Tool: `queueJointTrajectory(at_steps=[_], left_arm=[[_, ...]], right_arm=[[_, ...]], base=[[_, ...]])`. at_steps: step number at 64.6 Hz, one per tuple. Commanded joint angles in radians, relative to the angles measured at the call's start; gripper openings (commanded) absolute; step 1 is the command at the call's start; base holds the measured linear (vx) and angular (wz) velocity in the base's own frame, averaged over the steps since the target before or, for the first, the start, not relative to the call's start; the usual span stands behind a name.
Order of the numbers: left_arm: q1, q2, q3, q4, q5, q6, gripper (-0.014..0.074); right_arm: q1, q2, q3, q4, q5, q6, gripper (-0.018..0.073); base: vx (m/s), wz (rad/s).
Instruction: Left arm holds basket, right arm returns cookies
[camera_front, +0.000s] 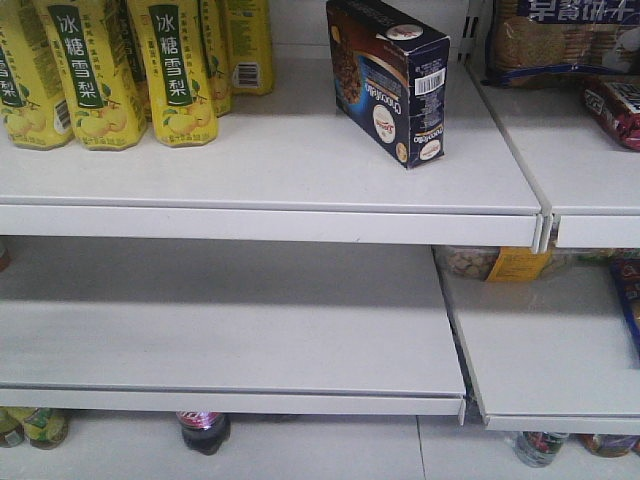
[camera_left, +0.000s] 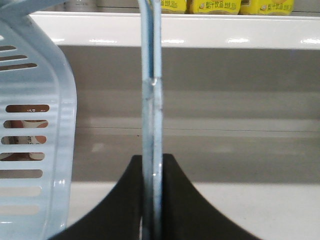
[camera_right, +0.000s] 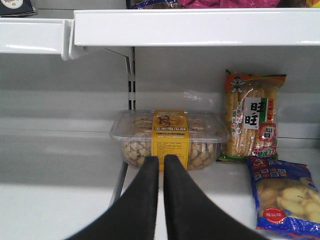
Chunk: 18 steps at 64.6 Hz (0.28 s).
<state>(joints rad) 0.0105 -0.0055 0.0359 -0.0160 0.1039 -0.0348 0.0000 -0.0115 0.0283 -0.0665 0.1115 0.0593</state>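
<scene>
The cookies (camera_front: 390, 80), a dark navy box with a white barcode label, stand upright on the upper white shelf (camera_front: 270, 160) in the front view, with no gripper near them. In the left wrist view my left gripper (camera_left: 152, 159) is shut on the light blue handles (camera_left: 152, 100) of the basket (camera_left: 35, 140), whose slotted side hangs at the left. My right gripper (camera_right: 161, 159) is shut with nothing between its fingers. It points at the lower shelf, just in front of a clear tub. Neither arm shows in the front view.
Yellow pear-drink bottles (camera_front: 110, 70) stand left of the cookies, and biscuit packs (camera_front: 560, 40) lie to the right past the shelf joint (camera_front: 545, 230). On the lower shelf are a clear snack tub (camera_right: 170, 132), a rice-cracker pack (camera_right: 252, 115) and a blue bag (camera_right: 285, 195).
</scene>
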Motion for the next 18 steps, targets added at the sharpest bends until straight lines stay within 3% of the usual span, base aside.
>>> queueJointTrajectory(at_steps=[1, 18], left_arm=[[0.001, -0.02, -0.032, 0.016, -0.114, 0.021, 0.0], [0.001, -0.02, -0.032, 0.016, -0.114, 0.021, 0.0]], right_arm=[[-0.001, -0.013, 0.018, -0.007, -0.068, -0.002, -0.0006], [-0.001, -0.013, 0.018, -0.007, -0.068, -0.002, -0.0006]], base=[[0.0, 0.0], [0.0, 0.0]])
